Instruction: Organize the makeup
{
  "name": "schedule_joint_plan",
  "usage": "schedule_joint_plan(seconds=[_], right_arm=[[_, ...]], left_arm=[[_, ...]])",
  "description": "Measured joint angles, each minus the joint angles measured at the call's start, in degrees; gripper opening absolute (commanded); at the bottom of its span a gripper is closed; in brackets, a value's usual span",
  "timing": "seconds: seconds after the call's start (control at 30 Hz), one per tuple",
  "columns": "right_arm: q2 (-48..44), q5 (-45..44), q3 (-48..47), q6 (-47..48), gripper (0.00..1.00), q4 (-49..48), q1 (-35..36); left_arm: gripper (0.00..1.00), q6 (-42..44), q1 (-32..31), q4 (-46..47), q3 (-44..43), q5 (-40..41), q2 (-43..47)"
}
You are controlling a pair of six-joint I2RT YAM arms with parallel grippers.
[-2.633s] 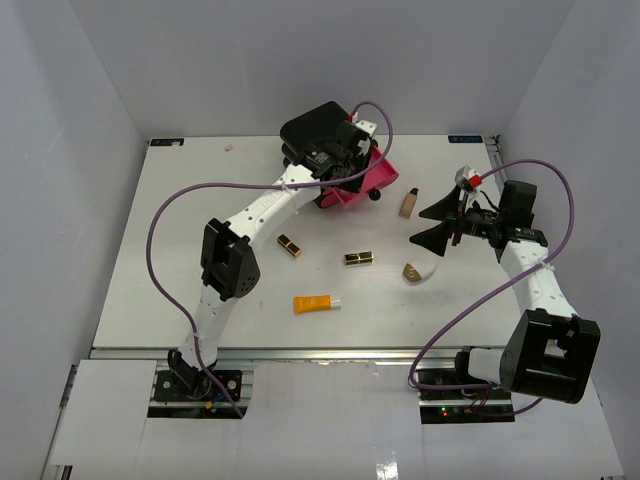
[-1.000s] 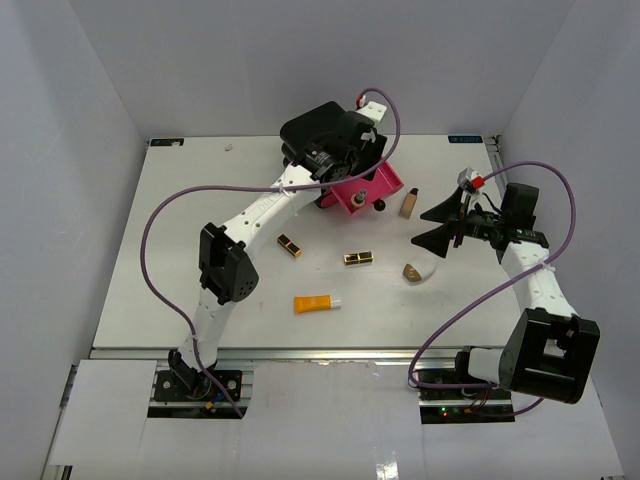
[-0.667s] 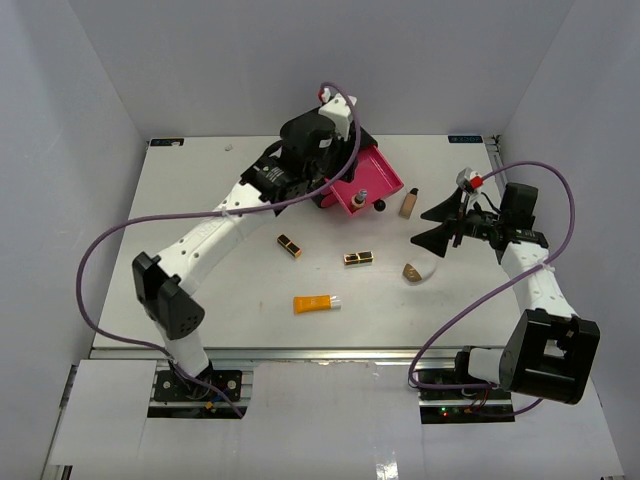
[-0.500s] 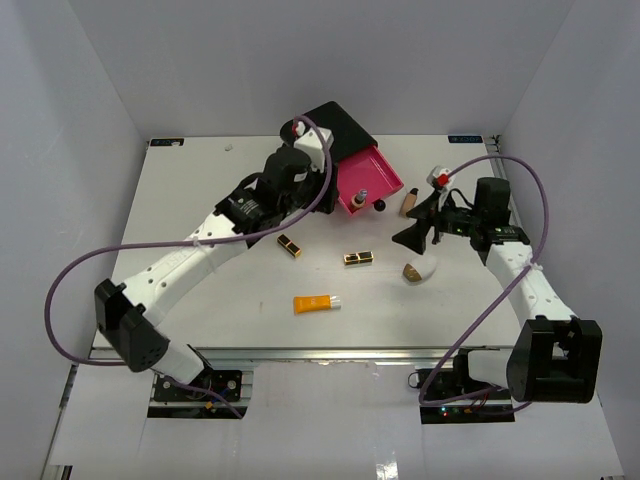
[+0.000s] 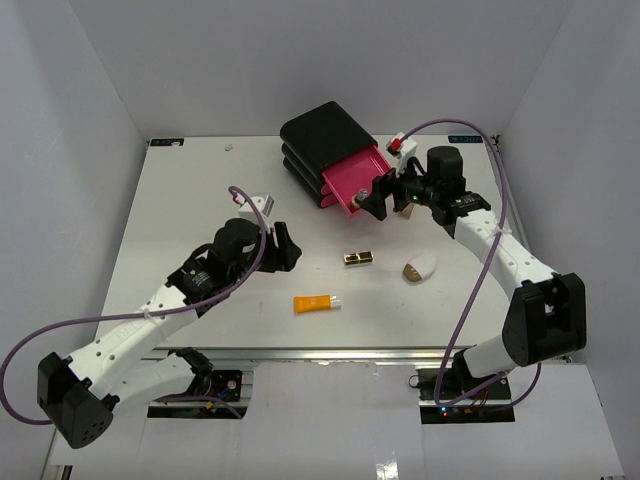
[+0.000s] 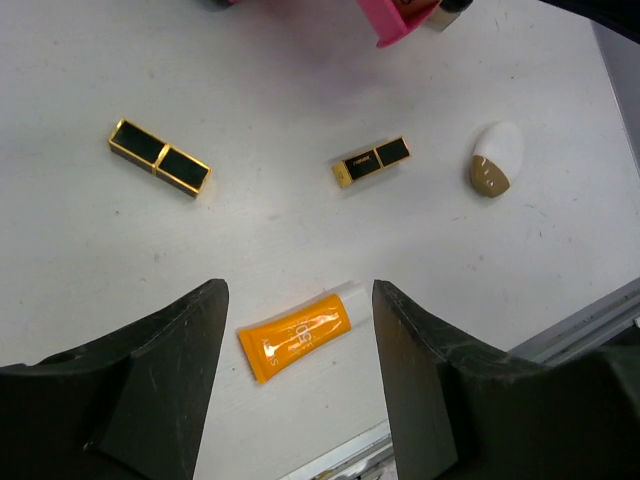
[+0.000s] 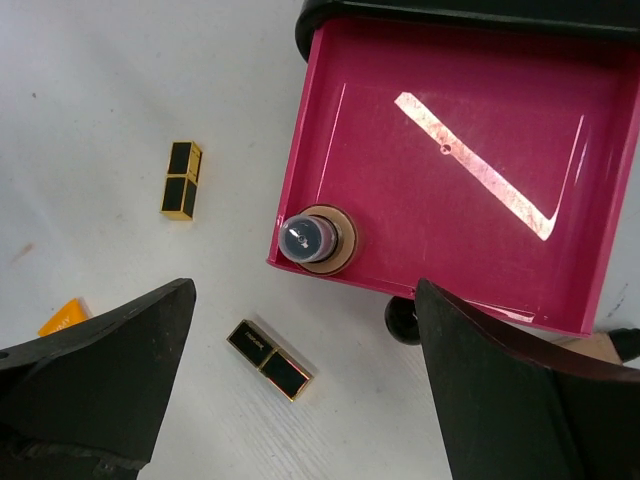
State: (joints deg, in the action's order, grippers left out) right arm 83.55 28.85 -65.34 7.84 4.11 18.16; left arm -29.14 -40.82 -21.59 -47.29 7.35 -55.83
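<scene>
**Arms withdrawn and advanced; drawer open.** The left arm [image 5: 190, 285] has swung away from the black three-drawer box [image 5: 315, 130], which sits at the middle of the desk's far edge. It now hangs over the desk's middle, nearer the near edge. The left jaws stand apart and empty, with the orange tube [image 5: 317, 302] lying on the desk below the gap. The right arm [image 5: 500, 245] has come in from the right edge. The right jaws are spread wide, hold nothing, and hover above the pink drawer [image 5: 352, 172], which is now pulled well out.

A small round-capped container [image 7: 318, 238] stands upright in a front corner of the drawer. With the drawer open, stowing can probably begin.

The makeup has not moved and all five pieces are still outside the box:
- One lipstick [image 6: 160, 157] lies left of centre.
- The other lipstick [image 5: 358, 258] lies at the centre.
- The egg-shaped piece [image 5: 419, 267] lies to its right.
- The tan bottle [image 7: 600, 350] lies on the desk just beside the drawer front, largely hidden.

Plain pale walls [image 5: 300, 60] enclose three sides. The desk [image 5: 180, 220] is white and matte.
</scene>
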Motion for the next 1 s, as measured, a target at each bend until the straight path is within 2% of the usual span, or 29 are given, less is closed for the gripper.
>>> schedule_joint_plan(seconds=[0.17,0.5,1.0], right_arm=[[2.4,-2.9,-0.2,-0.2,1.0,0.1,2.2],[6.4,-6.3,-4.3,-0.5,0.7,-0.3,3.7],[7.8,-7.3,-4.4,-1.4,0.43,-0.9,3.7]], left_arm=[[0.7,-3.3,0.0,0.6,3.9,-1.3,2.8],[0.71,-5.8,0.0,2.1,4.7,-2.3,5.9],[0.71,-6.1,0.0,1.9,5.6,-2.2,8.0]])
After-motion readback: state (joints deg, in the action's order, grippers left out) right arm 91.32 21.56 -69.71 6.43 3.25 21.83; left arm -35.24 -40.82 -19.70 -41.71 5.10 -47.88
